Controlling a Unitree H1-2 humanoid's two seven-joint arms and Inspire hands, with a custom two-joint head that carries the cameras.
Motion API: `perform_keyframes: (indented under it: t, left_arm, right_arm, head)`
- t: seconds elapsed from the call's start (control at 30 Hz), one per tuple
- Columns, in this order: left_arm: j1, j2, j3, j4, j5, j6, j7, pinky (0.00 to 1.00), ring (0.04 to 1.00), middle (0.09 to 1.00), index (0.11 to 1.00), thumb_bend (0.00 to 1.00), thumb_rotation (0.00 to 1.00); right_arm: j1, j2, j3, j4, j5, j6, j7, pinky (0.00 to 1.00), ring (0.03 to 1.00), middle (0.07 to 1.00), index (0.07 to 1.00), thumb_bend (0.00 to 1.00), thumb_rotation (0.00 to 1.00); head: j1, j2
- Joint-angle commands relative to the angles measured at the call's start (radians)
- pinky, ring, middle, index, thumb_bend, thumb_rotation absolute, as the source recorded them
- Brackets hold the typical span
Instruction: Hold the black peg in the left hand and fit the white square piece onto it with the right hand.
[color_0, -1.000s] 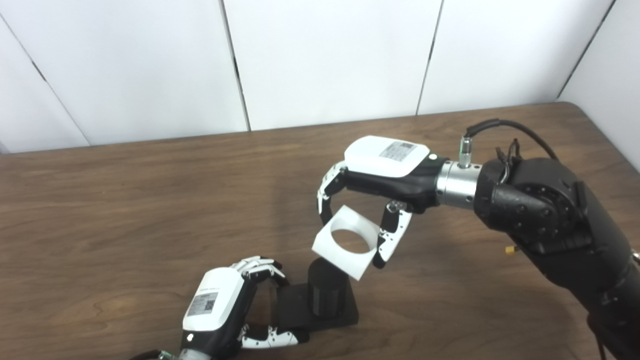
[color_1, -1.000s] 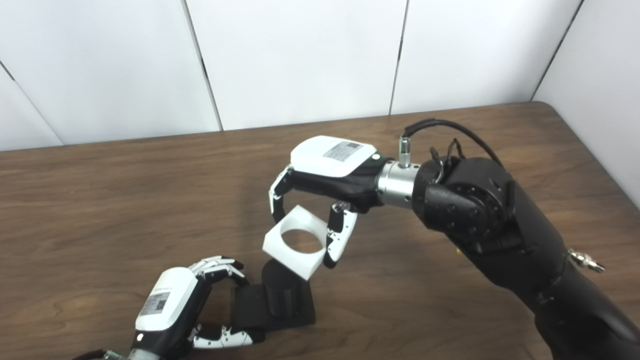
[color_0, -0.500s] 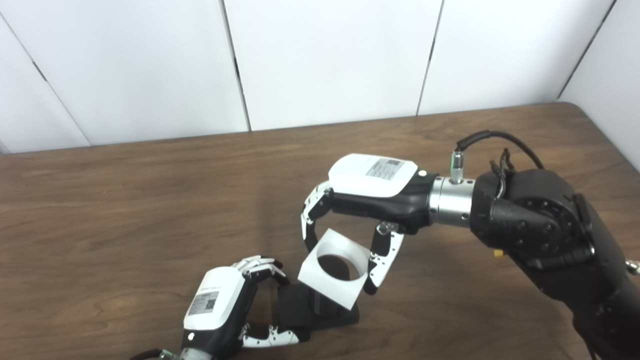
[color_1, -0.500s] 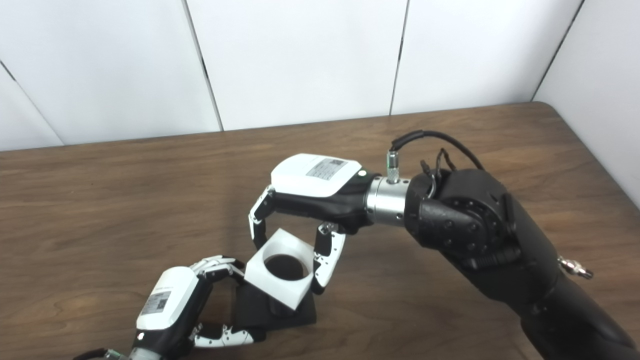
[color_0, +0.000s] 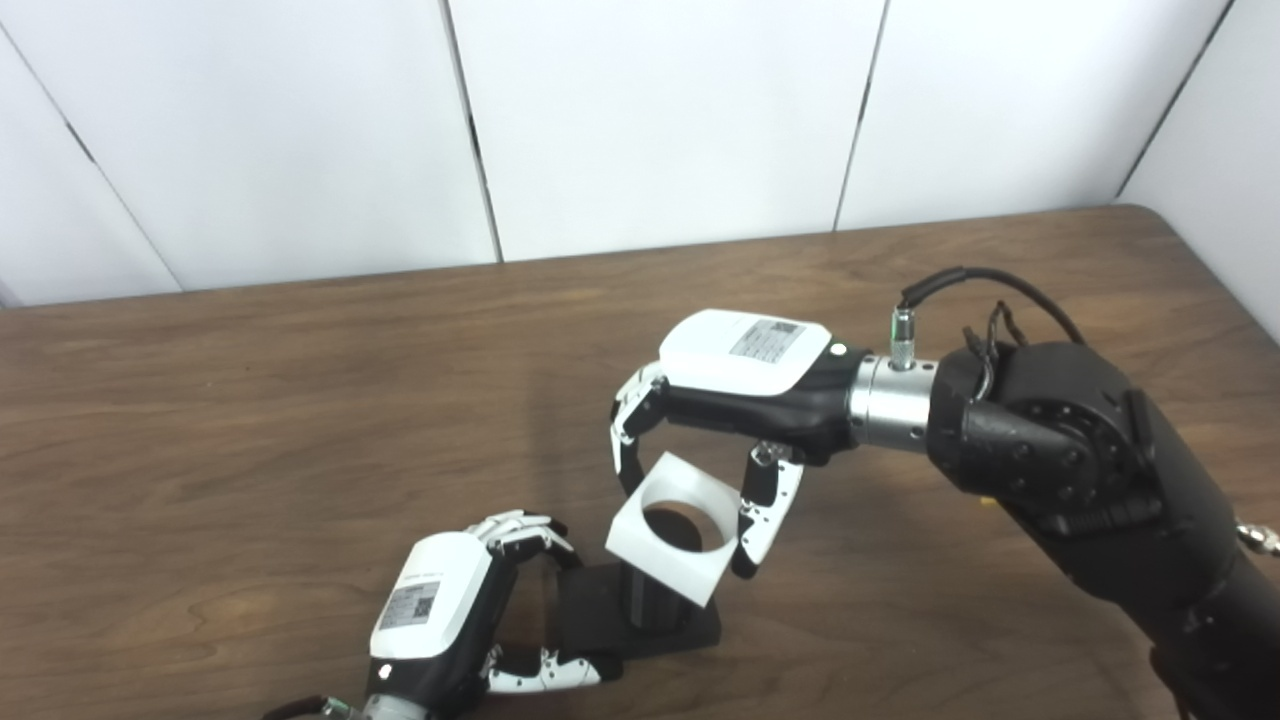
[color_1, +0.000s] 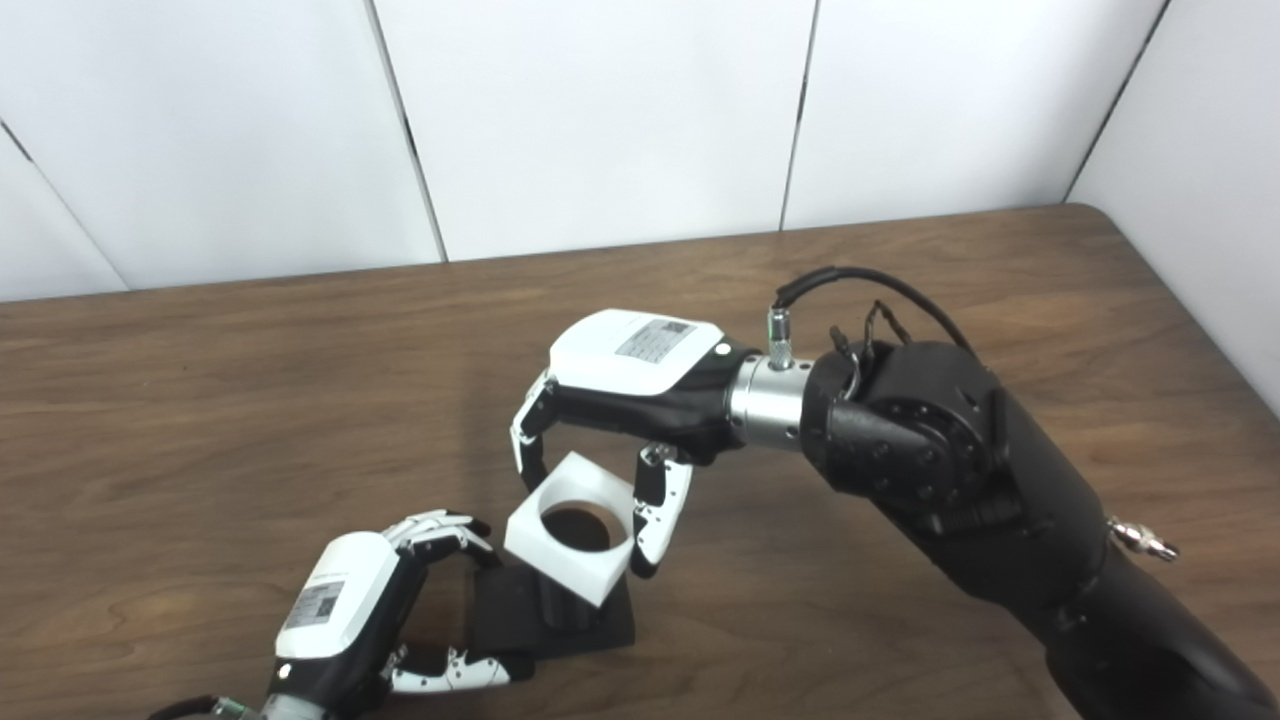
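Pinching white square piece (color_0: 668, 541) by opposite side faces, right hand (color_0: 735, 395) hovering it tilted over black peg (color_0: 655, 605); left hand (color_0: 440, 620) clamping peg's base on desk (color_0: 250, 400). Piece looking rigid, light, smooth; hole-to-peg alignment critical.

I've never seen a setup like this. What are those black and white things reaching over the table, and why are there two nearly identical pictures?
They are a humanoid robot's two arms, each ending in a mechanical hand with fingers. The two pictures come from two cameras side by side on its head, so they show one scene from slightly different spots. A brown wooden table stands against white wall panels. The left hand grips the flat base of a black peg that stands upright on the table. The right hand pinches a white square piece with a round hole. The piece is tilted, and the peg's top shows through the hole. It is not seated yet.
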Motion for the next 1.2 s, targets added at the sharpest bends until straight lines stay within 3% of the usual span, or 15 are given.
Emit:
perform_keyframes:
  t: [0.0, 1.17]
  left_arm:
    - [0.020, -0.001, -0.028, 0.025, -0.006, 0.033, -0.082, 0.76, 0.828, 0.766, 0.490, 0.50, 0.05]
    - [0.017, -0.004, -0.031, -0.005, -0.008, 0.063, -0.111, 0.75, 0.827, 0.768, 0.490, 0.50, 0.05]
  right_arm:
    - [-0.026, 0.003, -0.008, -0.008, -0.012, -0.030, -0.028, 0.78, 0.823, 0.704, 0.483, 0.52, 0.12]
    - [0.046, 0.026, 0.027, 0.053, -0.088, -0.129, -0.047, 0.75, 0.828, 0.688, 0.483, 0.52, 0.13]
  head:
    - [0.000, 0.001]
    - [0.010, 0.020]
